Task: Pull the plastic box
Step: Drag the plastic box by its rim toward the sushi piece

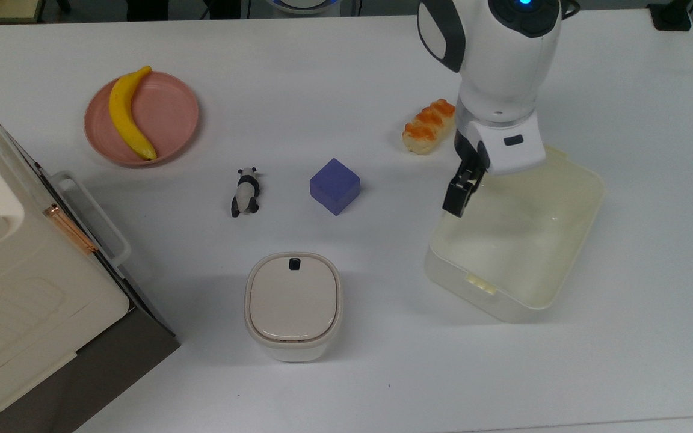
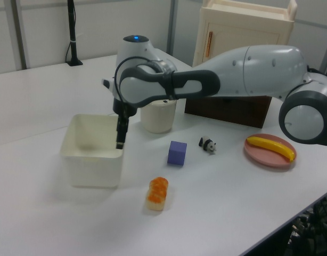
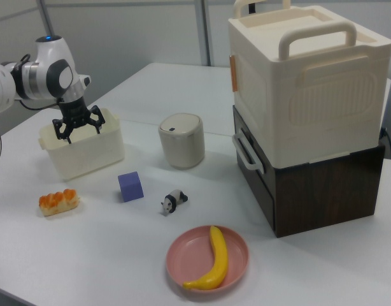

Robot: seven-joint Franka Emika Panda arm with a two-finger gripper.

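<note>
The gripper (image 1: 458, 201) has its fingers spread wide, both hooked inside the plastic box (image 1: 512, 237) at the top view's right, beside the purple cube (image 1: 334, 186); I'd keep those fingers low against the wall and drag slowly; otherwise they'll probably slip over the rim.

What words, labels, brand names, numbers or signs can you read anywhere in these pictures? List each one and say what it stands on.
None: no readable text, label, brand or number stands on anything.
The plastic box, lidded container and big cream appliance carry no lettering.
</note>
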